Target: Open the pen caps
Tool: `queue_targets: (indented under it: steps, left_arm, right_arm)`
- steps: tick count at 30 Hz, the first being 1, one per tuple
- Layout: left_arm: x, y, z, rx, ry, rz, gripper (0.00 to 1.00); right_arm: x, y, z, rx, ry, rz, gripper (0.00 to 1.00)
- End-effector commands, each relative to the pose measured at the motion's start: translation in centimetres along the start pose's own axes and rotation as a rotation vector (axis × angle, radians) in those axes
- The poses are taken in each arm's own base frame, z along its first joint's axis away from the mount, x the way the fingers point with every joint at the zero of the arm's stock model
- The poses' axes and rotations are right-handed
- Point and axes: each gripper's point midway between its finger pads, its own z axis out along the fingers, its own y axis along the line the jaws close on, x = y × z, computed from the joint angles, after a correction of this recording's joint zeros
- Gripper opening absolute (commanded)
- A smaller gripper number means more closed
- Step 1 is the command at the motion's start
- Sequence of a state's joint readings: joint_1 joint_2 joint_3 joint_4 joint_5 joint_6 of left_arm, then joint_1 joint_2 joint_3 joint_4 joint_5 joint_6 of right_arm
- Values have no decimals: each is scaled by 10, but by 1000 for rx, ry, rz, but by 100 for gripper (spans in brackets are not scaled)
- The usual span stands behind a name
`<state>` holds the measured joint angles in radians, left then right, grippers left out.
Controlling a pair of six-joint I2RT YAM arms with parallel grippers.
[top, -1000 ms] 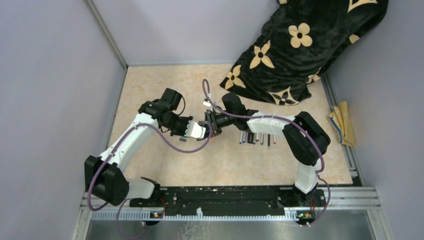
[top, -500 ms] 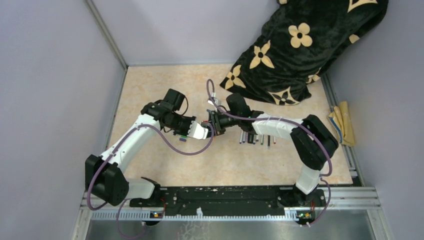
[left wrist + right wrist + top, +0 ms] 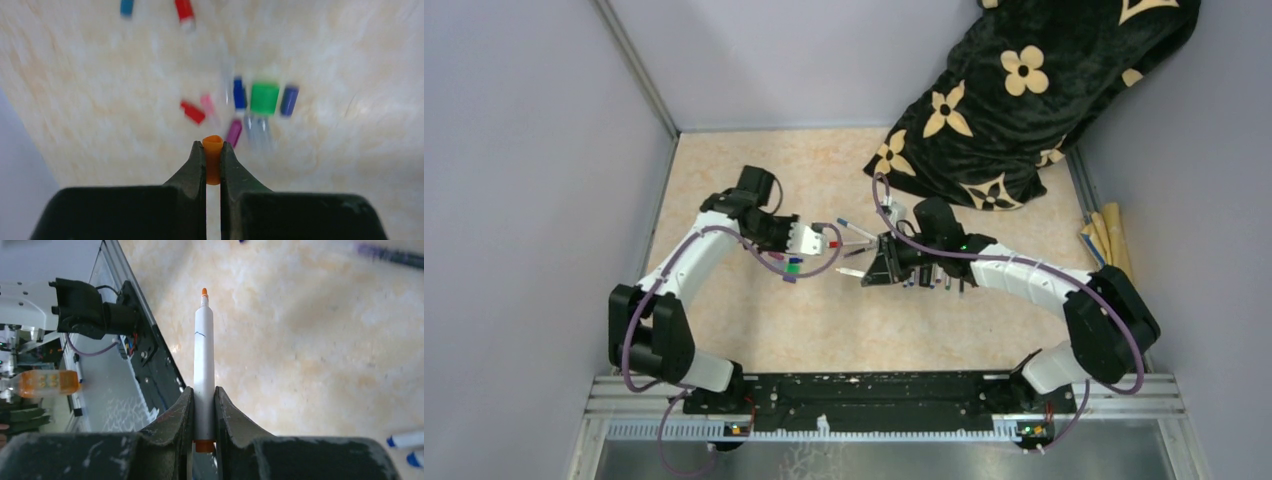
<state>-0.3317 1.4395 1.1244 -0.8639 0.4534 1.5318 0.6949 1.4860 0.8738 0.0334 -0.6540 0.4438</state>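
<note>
Orange plastic cap (image 3: pixel 212 162), one: clenched in the left gripper (image 3: pixel 212 150), which a second ago sat nose to nose with the right gripper (image 3: pixel 203 396) and now stands apart from it, further from the black flowered blanket (image 3: pixel 1024 90). White pen (image 3: pixel 203 347), one, orange tip bared: clamped in the right gripper, nearer the blanket; I would count it opened. Loose caps (image 3: pixel 264 98) lie beneath the left gripper; more pens (image 3: pixel 934 280) wait in a row just off the blanket's near edge.
</note>
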Motion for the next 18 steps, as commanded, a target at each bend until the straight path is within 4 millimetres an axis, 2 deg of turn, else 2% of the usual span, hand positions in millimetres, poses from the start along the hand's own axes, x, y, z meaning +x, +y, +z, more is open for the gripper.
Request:
queue_targets:
  steps: [1,3,7,9,11,13,15,18]
  left_arm:
    - [77,2,-24,-30,327,-42,0]
    - [66,5,-26,-37,289,-39,0]
    - [24,10,-32,-47,142,-27,0]
    - [17,12,-33,-73,120,-29,0]
    - [19,15,-31,-106,122,-72,0]
    - [32,9,-19,-92,148,-130,0]
    - [41,3,-3,-57,146,-219,0]
    - [49,2,18,-17,125,-379,0]
  right_arm:
    - [29,3,-28,6,107,59,0]
    - [26,5,-23,-13,110,71,0]
    - [12,9,-7,-7,92,58,0]
    - [0,6,-6,24,46,52,0]
    - [-7,-1,-8,81,11,41,0]
    - [-11,-14,-12,168,-28,40,0]
    - [-14,-42,-18,352,-100,37,0]
    - [-11,-70,-33,590,-218,45,0]
